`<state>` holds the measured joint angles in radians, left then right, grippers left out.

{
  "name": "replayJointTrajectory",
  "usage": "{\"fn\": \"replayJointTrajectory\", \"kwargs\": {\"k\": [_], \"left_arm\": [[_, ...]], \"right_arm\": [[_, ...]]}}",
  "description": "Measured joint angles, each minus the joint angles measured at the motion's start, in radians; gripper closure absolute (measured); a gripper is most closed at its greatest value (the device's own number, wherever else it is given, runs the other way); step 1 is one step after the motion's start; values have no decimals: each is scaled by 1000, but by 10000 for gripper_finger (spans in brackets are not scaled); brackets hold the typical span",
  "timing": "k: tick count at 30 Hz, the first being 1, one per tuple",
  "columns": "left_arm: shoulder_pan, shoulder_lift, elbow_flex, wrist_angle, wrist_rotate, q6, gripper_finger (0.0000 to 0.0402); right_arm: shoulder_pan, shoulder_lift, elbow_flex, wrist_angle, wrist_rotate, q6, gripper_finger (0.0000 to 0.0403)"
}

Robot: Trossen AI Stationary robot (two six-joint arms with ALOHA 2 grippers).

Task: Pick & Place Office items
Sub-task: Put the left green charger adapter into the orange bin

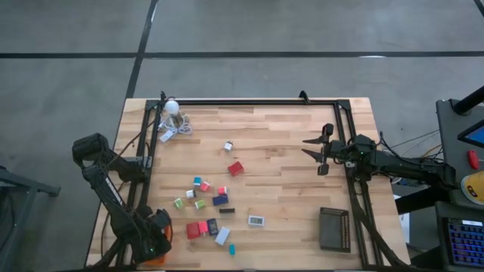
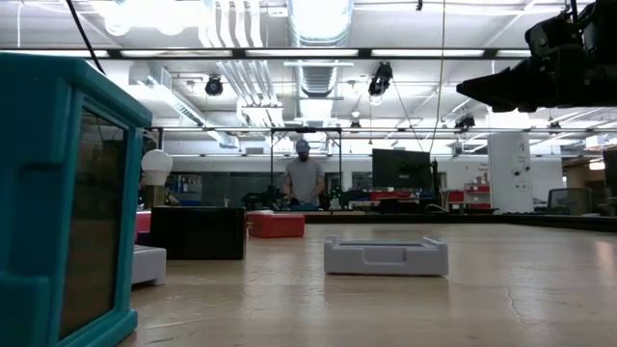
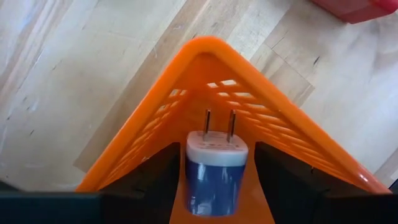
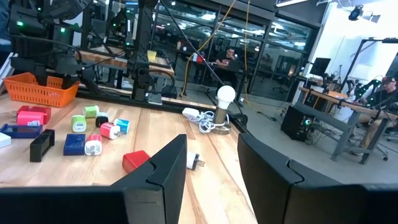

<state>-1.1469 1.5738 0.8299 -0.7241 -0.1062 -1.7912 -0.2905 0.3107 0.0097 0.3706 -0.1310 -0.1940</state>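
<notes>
Jaws of the left gripper (image 3: 214,177) stand apart beside a blue-and-white two-prong plug adapter (image 3: 216,169), lying in the orange ribbed plastic tray (image 3: 186,81): placement step, seemingly releasing. Next: lift clear. Right gripper (image 1: 321,151) waits raised over the surface's right side, jaws part open, empty.

Even overhead lighting from ceiling fixtures (image 2: 318,19), blown out to white glare in the low view, leaves only soft, short shadows on the wooden table (image 1: 287,159), while the nearest teal block (image 2: 63,193) looms large and blurred, and the left wrist view is slightly soft.
</notes>
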Motion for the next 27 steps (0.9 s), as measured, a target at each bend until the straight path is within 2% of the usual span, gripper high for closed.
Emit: {"fn": "replayJointTrajectory", "kwargs": {"k": [13, 20, 27], "left_arm": [[0, -25, 13, 7, 5, 1, 188], [9, -140, 24, -43, -11, -13, 190], [83, -286, 24, -107, -66, -19, 190]], "right_arm": [[0, 0, 0, 0, 0, 0, 264], [0, 0, 0, 0, 0, 0, 264], [0, 0, 0, 0, 0, 0, 264]]}}
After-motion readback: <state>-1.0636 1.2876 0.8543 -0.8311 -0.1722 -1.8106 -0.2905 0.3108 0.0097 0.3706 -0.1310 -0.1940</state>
